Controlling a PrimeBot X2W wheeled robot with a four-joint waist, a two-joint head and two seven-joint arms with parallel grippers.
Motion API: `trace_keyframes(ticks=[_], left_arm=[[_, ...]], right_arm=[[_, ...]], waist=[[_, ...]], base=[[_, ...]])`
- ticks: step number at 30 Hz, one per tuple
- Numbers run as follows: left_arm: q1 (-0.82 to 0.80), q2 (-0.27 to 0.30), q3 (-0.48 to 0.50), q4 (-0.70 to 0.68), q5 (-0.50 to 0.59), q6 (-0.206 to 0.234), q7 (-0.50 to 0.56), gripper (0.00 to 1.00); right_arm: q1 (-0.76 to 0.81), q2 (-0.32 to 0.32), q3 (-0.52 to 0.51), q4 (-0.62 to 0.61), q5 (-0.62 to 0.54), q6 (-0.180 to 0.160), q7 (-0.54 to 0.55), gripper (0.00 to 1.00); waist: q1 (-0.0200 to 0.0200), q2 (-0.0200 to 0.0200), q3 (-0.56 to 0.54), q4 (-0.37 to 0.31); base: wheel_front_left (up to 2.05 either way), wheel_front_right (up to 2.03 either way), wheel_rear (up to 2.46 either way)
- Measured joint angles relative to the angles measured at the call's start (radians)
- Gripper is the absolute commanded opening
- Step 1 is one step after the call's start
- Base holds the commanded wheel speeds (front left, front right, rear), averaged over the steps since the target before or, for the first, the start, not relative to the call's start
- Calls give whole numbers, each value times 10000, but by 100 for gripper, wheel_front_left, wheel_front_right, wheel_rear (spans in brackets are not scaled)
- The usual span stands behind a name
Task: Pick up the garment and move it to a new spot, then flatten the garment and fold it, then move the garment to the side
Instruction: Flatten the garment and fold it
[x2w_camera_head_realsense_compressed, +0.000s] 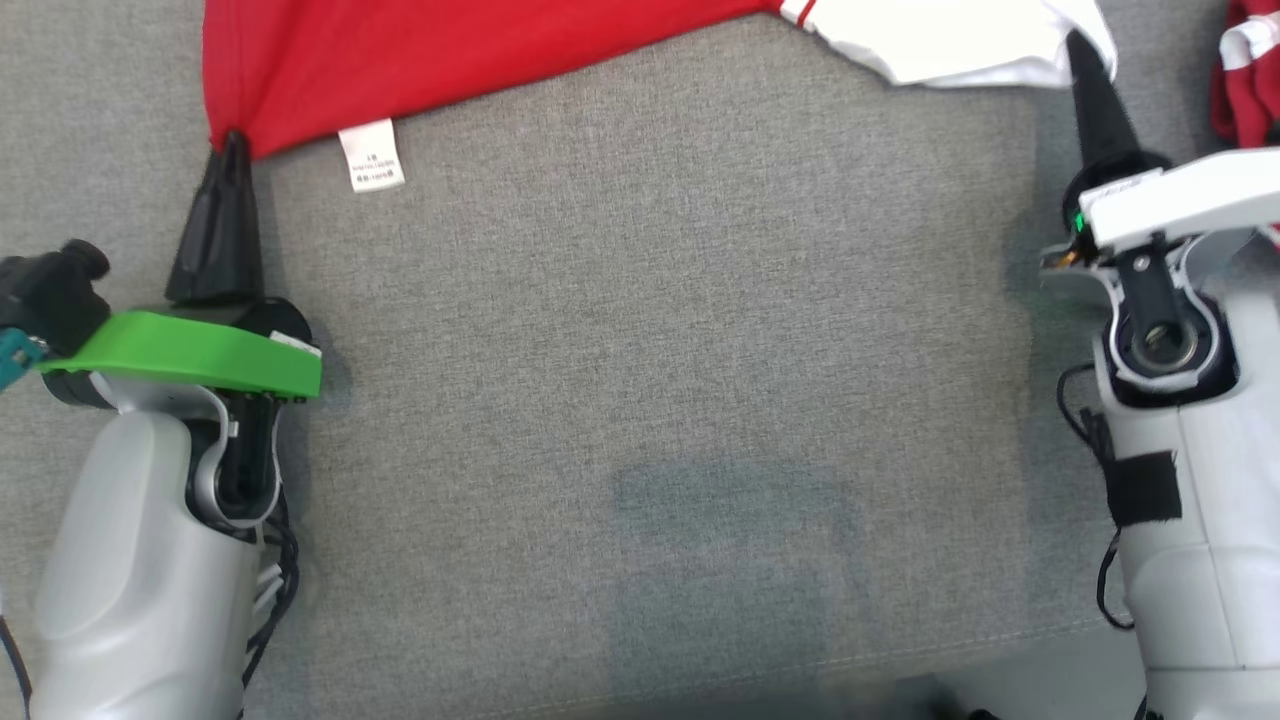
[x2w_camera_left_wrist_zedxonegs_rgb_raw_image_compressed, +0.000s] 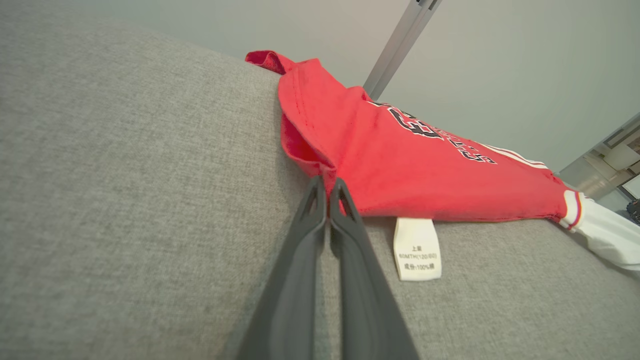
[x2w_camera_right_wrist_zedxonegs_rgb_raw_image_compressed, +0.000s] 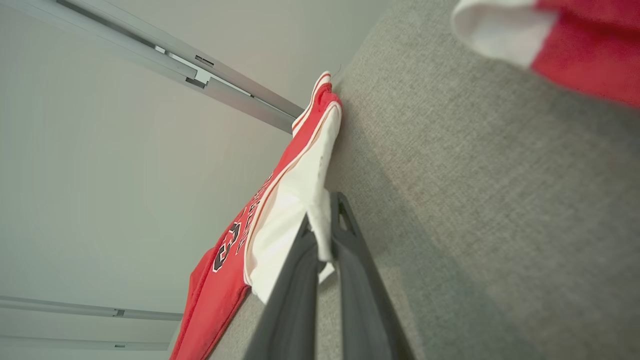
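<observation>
Grey cloth surface, garment pinched in both jaws

Garment: was cut off by the head view's top edge.
Care tag: print was too small to read.

Soft matt red cloth garment lies on coarse grey woven upholstery.
</observation>
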Motion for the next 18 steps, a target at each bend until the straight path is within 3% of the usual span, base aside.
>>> trace_keyframes(ticks=[8,13,18], left_arm=[[430,-370,318,941,-460,-121,194,0],[943,-163,591,1126,-433,-123,234,0],[1498,222,663,903,-182,-123,236,0]], right_arm=[[1117,12,639,591,284,685,-242,0],[1947,31,1168,575,221,968,119,0],[2874,-92,1509,437,-144,1043,447,0]], waist=[[0,0,-1043,9],[0,0,-1664,67],[0,0,-2247,106]], base=[[0,0,0],[0,0,0],[0,0,0]])
